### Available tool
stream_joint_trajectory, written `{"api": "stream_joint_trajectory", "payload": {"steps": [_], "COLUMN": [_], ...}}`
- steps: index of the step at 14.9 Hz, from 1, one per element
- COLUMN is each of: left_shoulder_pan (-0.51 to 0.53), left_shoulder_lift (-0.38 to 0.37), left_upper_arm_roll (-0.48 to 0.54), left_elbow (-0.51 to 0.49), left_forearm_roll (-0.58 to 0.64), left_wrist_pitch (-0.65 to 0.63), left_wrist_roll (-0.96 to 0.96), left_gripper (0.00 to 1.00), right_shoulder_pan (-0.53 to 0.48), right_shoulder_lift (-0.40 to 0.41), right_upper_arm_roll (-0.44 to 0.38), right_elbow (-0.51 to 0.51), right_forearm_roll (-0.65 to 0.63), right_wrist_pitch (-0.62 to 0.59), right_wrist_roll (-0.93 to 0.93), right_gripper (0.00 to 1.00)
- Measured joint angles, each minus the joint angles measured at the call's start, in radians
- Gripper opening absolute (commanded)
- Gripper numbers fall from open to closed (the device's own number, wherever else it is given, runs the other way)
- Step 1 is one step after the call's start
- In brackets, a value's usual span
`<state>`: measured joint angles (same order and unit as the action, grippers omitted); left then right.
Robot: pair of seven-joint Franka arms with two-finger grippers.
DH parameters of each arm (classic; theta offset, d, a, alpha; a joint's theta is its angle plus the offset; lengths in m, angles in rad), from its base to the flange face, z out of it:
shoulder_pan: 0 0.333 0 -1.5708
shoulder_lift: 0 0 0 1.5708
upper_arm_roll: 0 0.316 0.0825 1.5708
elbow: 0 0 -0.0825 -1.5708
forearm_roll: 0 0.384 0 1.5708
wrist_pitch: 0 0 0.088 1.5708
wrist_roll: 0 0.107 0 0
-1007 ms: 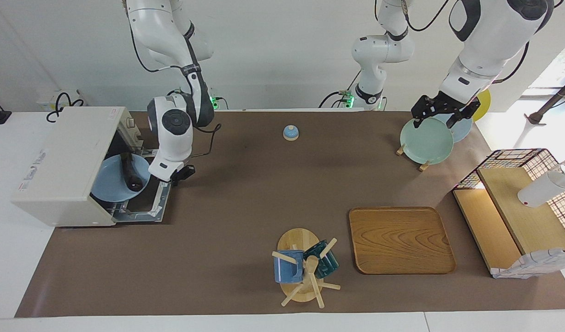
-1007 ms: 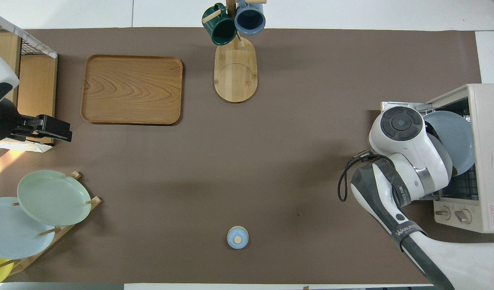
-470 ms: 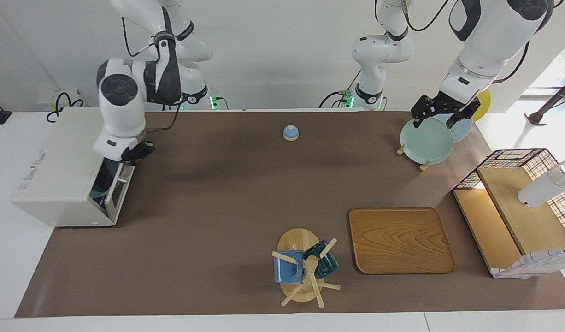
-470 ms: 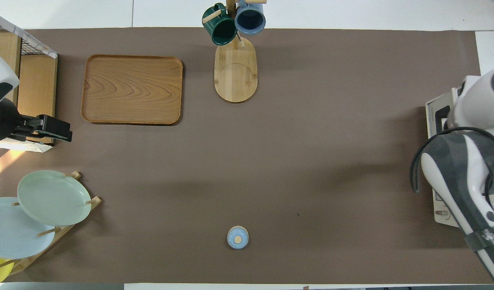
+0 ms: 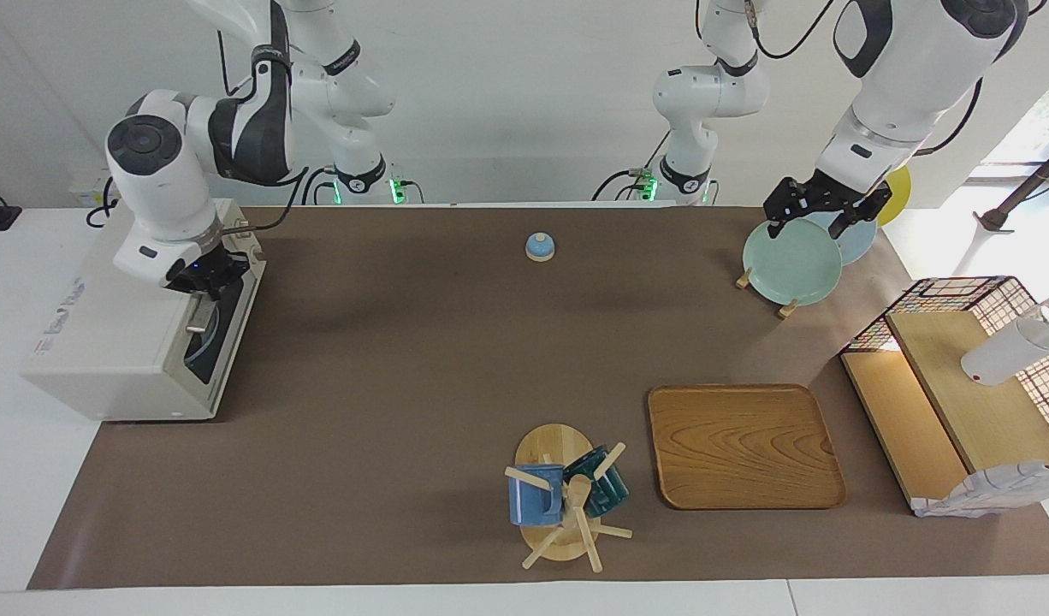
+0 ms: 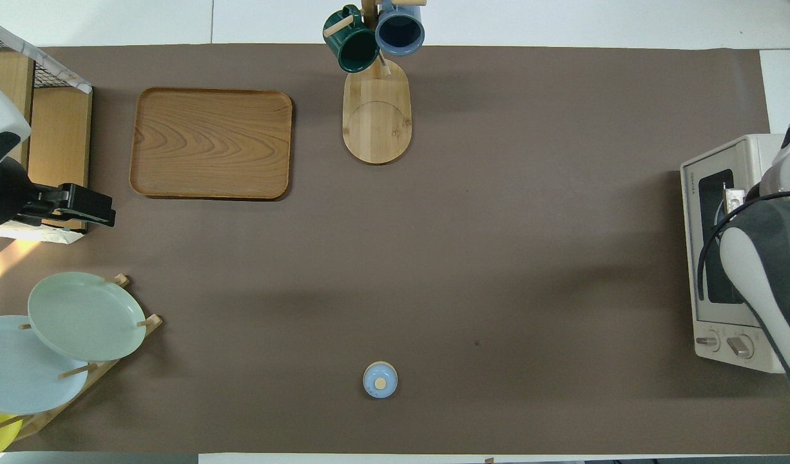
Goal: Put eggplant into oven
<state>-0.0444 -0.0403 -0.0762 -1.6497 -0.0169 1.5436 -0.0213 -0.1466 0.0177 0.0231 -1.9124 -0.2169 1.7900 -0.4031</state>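
The oven (image 5: 131, 334) door stands shut, right gripper (image 5: 206, 275) at its top edge by the handle — jaws unreadable, eggplant unseen. Upper right of the facing frame, the left gripper (image 5: 820, 205) waits over the plates (image 5: 791, 261) — jaws wide, empty.

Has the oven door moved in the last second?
Yes. The oven door, which lay flat open on the table, has swung up shut against the oven body, with the right gripper at its top edge.
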Motion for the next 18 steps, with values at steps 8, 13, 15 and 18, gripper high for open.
{"api": "stream_joint_trajectory", "payload": {"steps": [8, 13, 15, 18], "left_shoulder_pan": [0.000, 0.000, 0.000, 0.000], "left_shoulder_lift": [0.000, 0.000, 0.000, 0.000], "left_upper_arm_roll": [0.000, 0.000, 0.000, 0.000], "left_elbow": [0.000, 0.000, 0.000, 0.000], "left_forearm_roll": [0.000, 0.000, 0.000, 0.000], "left_wrist_pitch": [0.000, 0.000, 0.000, 0.000], "left_wrist_roll": [0.000, 0.000, 0.000, 0.000], "left_gripper": [1.00, 1.00, 1.00, 1.00], "right_shoulder_pan": [-0.003, -0.004, -0.002, 0.073], "right_shoulder_lift": [-0.071, -0.052, -0.054, -0.066], "right_upper_arm_roll": [0.039, 0.042, 0.052, 0.025], "right_elbow": [0.296, 0.298, 0.298, 0.298], "right_forearm_roll": [0.155, 0.158, 0.167, 0.171], "right_wrist_pitch": [-0.298, -0.318, -0.327, -0.338], "right_wrist_roll": [0.084, 0.141, 0.174, 0.207], "right_gripper": [1.00, 1.00, 1.00, 1.00]}}
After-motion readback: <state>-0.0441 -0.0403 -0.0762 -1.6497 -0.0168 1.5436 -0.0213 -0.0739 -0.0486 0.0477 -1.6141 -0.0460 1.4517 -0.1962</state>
